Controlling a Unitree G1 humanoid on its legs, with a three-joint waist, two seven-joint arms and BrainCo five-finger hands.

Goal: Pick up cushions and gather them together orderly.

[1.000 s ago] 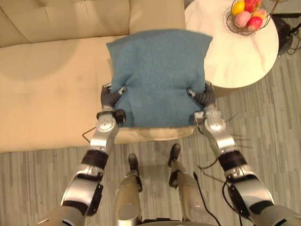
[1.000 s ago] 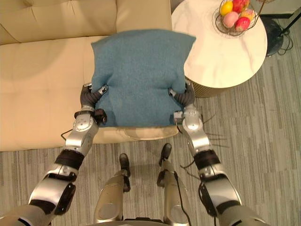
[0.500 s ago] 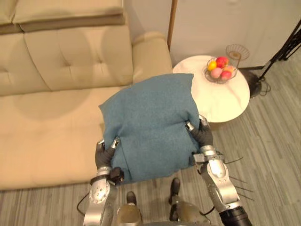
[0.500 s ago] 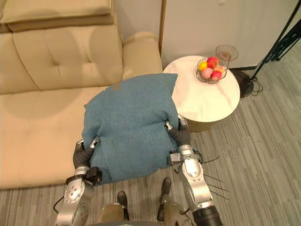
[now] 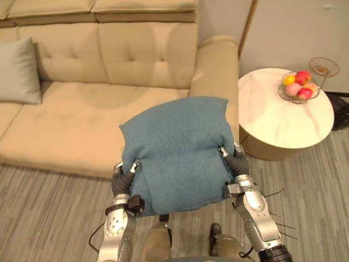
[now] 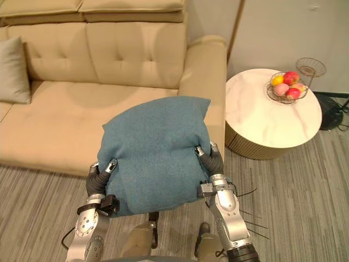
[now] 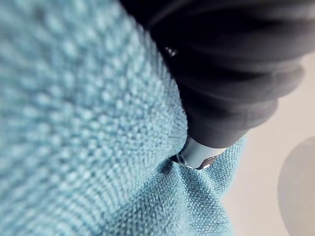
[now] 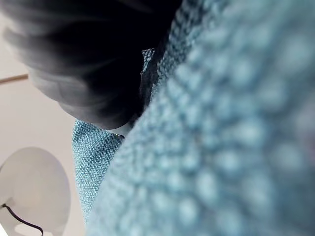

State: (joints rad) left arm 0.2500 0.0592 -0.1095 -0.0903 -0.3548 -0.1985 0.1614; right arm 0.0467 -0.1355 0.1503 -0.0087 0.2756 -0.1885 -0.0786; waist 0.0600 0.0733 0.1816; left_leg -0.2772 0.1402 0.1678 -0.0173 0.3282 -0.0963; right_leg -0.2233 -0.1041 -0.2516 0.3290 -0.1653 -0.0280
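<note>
Centre-lower frame: blue cushion (image 5: 177,153) held aloft by its side edges, left hand (image 5: 121,183) and right hand (image 5: 237,162) each pinching the fabric. Grey cushion (image 5: 20,71) stands upper left on the sofa (image 5: 82,125), nearer the left hand; probable gathering point.

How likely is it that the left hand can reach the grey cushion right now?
Probably not: the left hand is curled on the blue cushion, and the grey cushion sits far off on the sofa.
</note>
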